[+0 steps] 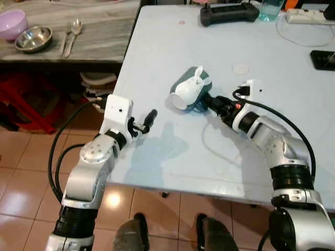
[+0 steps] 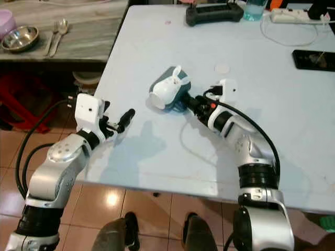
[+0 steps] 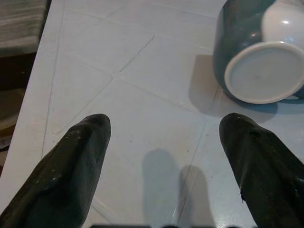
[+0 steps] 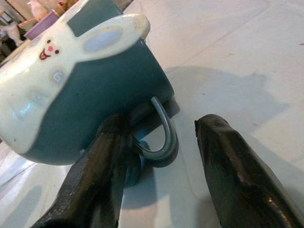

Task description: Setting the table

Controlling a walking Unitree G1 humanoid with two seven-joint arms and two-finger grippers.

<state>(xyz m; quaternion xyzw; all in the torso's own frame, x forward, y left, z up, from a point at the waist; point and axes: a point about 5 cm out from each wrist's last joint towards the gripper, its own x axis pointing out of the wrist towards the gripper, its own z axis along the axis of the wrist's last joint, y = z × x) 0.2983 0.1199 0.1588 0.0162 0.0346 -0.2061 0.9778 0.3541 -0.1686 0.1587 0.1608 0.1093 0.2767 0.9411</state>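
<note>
A teal mug (image 1: 191, 90) with a white bunny on it lies on its side in the middle of the pale blue table (image 1: 157, 57), its white base toward the left edge. My right gripper (image 1: 207, 103) is at the mug's handle (image 4: 165, 134). Its fingers are open, one finger (image 4: 107, 161) pushed against the loop and the other finger (image 4: 228, 166) outside it. Over the table's left edge my left gripper (image 1: 147, 120) hovers open and holds nothing, pointing toward the mug (image 3: 259, 52) from a short way off.
A black controller (image 1: 229, 13), a glass (image 1: 271, 9), a power strip (image 1: 309, 16), a phone (image 1: 323, 58) and a white cable lie at the table's far side. A wooden bench to the left carries a purple bowl (image 1: 11, 23), a steel bowl (image 1: 33, 38), fork and spoon (image 1: 70, 34).
</note>
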